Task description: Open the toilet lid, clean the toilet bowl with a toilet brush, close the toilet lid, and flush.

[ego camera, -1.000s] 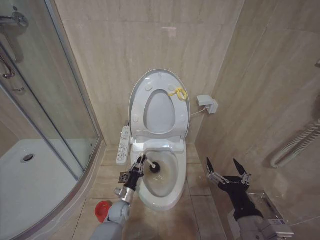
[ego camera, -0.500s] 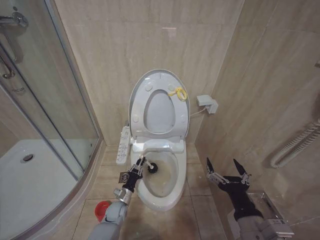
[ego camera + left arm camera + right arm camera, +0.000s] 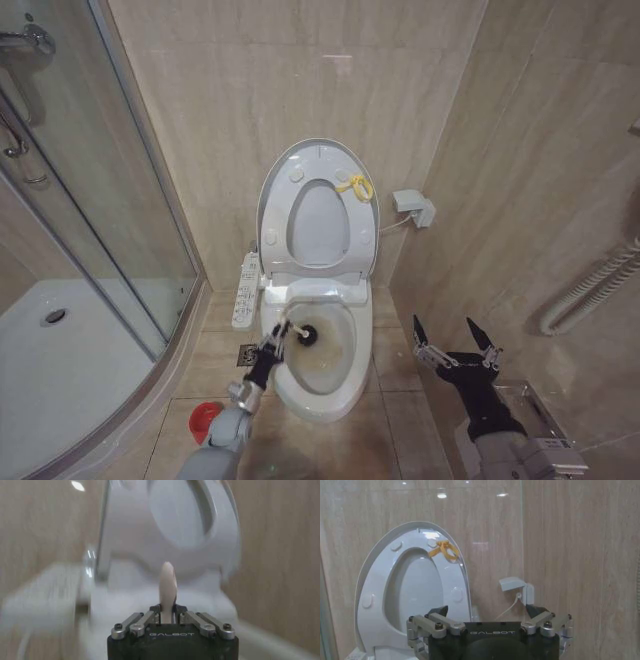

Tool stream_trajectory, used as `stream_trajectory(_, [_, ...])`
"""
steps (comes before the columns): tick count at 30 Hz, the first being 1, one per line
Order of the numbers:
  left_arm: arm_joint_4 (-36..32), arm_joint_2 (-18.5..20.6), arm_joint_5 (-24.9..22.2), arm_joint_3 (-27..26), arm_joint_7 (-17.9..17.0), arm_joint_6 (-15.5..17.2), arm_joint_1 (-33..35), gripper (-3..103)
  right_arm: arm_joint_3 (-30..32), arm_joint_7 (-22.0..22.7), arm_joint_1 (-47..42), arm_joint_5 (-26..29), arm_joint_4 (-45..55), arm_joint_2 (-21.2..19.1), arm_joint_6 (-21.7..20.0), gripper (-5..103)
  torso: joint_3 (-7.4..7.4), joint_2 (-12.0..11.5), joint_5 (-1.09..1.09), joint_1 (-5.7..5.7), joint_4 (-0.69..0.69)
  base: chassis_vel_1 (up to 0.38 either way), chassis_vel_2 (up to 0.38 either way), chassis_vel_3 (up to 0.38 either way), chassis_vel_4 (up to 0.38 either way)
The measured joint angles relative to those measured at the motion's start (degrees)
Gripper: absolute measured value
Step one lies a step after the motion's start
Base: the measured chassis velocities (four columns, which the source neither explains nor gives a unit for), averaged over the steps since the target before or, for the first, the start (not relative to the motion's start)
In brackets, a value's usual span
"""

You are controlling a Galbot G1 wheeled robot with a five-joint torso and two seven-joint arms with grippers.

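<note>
While clamped in left gripper [image 3: 272,345], toilet brush [image 3: 296,331] angles forward-right, head low inside toilet bowl [image 3: 345,385] rear-left; toilet lid [image 3: 285,170] up. Right gripper [image 3: 457,345] spread, idle, farther off.

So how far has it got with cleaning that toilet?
The toilet lid already stands raised against the wall. Scrubbing is in hand: the left gripper holds the toilet brush, its dark head inside the stained toilet bowl. The right gripper waits open beside the toilet. Closing the lid and flushing remain.
</note>
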Motion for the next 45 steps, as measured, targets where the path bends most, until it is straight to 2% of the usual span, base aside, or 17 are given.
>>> stream_trajectory(1, [0.0, 0.0, 0.0, 0.0, 0.0, 0.0, 0.0, 18, 0.0, 0.0, 0.0, 0.0, 0.0, 0.0, 0.0, 100, 0.0, 0.0, 0.0, 0.0, 0.0, 0.0, 0.0, 0.0, 0.0])
stream_trajectory(4, [-3.73, 0.46, -5.39, 0.31, 1.32, -0.07, 1.47, 18, 0.0, 0.0, 0.0, 0.0, 0.0, 0.0, 0.0, 100, -0.01, 0.01, 0.03, -0.01, 0.01, 0.0, 0.0, 0.0, 0.0])
stream_trajectory(5, [-3.73, 0.46, -5.39, 0.31, 1.32, -0.07, 1.47, 18, 0.0, 0.0, 0.0, 0.0, 0.0, 0.0, 0.0, 100, -0.01, 0.01, 0.03, -0.01, 0.01, 0.0, 0.0, 0.0, 0.0])
stream_trajectory(9, [-6.44, 0.23, -10.84, 0.99, 1.38, 0.02, 1.4, 18, 0.0, 0.0, 0.0, 0.0, 0.0, 0.0, 0.0, 100, -0.01, 0.0, 0.02, 0.0, -0.02, 0.0, 0.0, 0.0, 0.0])
stream_trajectory(14, [-10.82, 0.23, -13.7, 1.13, 0.94, 0.03, 2.73, 18, 0.0, 0.0, 0.0, 0.0, 0.0, 0.0, 0.0, 100, -0.01, 0.0, 0.02, 0.0, -0.01, 0.0, 0.0, 0.0, 0.0])
stream_trajectory(22, [-23.21, 3.76, -20.84, 1.6, 0.72, 3.2, 7.95, 18, 0.0, 0.0, 0.0, 0.0, 0.0, 0.0, 0.0, 100, -0.01, 0.01, 0.02, 0.0, 0.0, 0.0, 0.0, 0.0, 0.0])
stream_trajectory(30, [-28.83, 6.49, -23.44, 0.02, 2.18, 4.37, 12.55, 18, -0.01, -0.01, 0.0, 0.0, 0.0, 0.0, 0.0, 100, -0.01, 0.01, 0.01, 0.0, -0.01, 0.0, 0.0, 0.0, 0.0])
stream_trajectory(33, [-32.91, 7.83, -24.21, -1.23, 3.42, 4.96, 15.71, 18, -0.01, 0.0, 0.0, 0.0, 0.0, 0.0, 0.0, 100, -0.01, 0.01, 0.01, -0.01, 0.0, 0.0, 0.0, 0.0, 0.0])
stream_trajectory(45, [-40.6, 9.78, -25.31, -3.43, 4.21, 5.63, 19.22, 18, -0.01, 0.0, 0.0, 0.0, 0.0, 0.0, 0.0, 100, -0.01, 0.01, 0.01, -0.01, -0.01, 0.0, 0.0, 0.0, 0.0])
